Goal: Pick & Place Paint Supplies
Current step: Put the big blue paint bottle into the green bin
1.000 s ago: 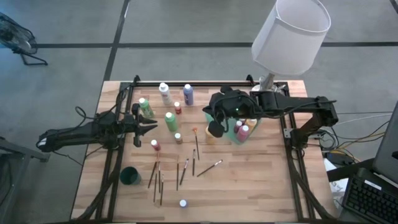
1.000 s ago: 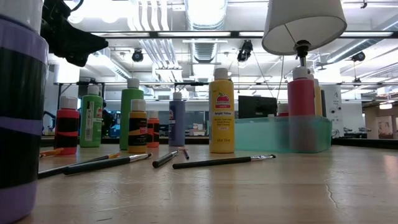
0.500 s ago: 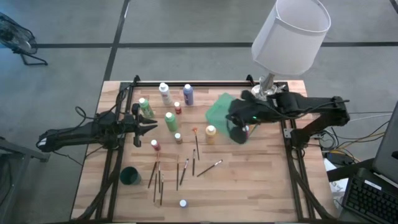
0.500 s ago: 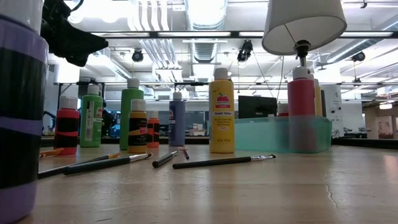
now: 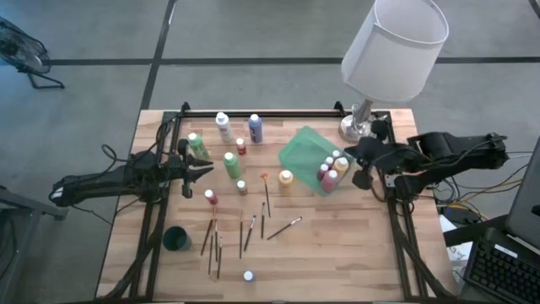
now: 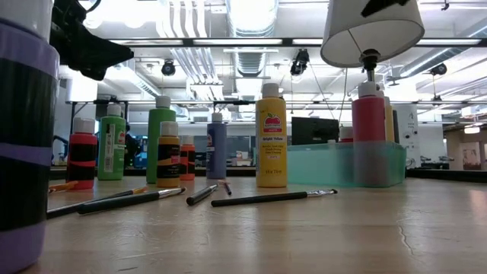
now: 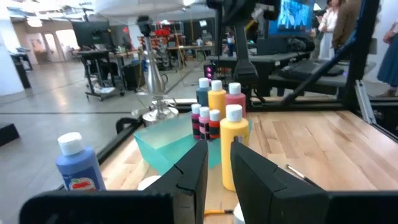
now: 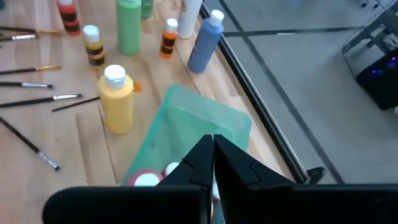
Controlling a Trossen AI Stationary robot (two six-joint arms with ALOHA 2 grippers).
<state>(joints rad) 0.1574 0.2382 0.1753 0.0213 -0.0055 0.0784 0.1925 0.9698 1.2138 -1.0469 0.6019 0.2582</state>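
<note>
Paint bottles (image 5: 231,164) | white caps, mixed colours | brushes (image 5: 250,232) thin, wooden-handled

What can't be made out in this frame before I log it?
- Number of bottles in the green tray: in the high view they bunch together; in the right wrist view the right gripper, shut, covers them.
- Left gripper: nothing shows between its fingers, but the high view is too small to confirm.
- Brush tips: too thin to judge.

purple bottle (image 6: 27,137) — blurred, edge-cropped
</note>
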